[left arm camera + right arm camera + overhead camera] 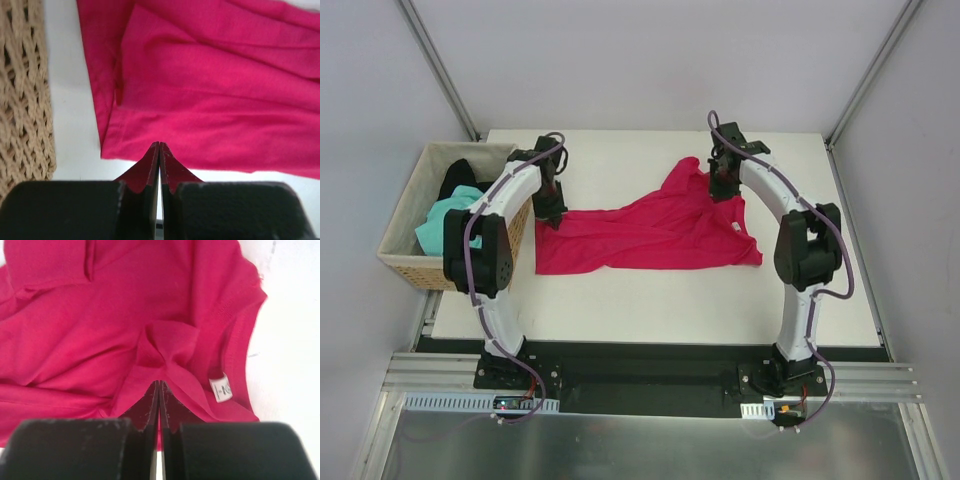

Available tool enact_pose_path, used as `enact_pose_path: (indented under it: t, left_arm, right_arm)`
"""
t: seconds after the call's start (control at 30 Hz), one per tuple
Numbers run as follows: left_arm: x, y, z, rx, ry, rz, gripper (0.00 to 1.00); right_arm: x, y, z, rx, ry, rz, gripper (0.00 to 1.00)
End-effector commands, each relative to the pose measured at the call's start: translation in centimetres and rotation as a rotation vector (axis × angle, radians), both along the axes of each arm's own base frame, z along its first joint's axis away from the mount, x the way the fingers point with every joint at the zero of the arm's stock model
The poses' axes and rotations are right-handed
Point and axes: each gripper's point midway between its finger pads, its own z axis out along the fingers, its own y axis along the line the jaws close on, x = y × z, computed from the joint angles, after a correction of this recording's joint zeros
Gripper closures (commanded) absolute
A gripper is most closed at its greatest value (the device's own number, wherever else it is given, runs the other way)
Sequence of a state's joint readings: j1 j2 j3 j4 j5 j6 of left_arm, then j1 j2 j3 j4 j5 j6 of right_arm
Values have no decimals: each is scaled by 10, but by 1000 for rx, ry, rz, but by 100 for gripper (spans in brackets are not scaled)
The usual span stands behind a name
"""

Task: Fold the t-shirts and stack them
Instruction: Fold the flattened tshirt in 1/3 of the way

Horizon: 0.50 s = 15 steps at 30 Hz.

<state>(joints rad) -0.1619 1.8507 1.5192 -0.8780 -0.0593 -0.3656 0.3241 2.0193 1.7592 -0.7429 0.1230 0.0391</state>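
Crimson t-shirt [650, 235] lies rumpled across the table [620, 300].

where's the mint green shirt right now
In the top view, the mint-green shirt lies in the wicker basket at the table's left edge, next to the black shirt.

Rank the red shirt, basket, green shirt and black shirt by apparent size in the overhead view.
1. crimson t-shirt
2. wicker basket
3. mint-green t-shirt
4. black t-shirt
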Motion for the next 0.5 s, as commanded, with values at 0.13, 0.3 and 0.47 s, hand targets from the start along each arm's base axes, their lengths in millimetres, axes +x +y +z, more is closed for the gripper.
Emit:
enact_pose_path:
  t: [0.13,0.3,0.47]
  left_arm:
    - [38,-12,1,-20,-48,-32,100]
    - [50,-14,7,-23,-73,-35,100]
    - [56,-14,18,-21,-104,-46,100]
  right_arm:
    - [22,26,15,95,-30,77,99]
    - [25,44,2,162,11,120,99]
    - [31,60,-10,227,39,155,99]
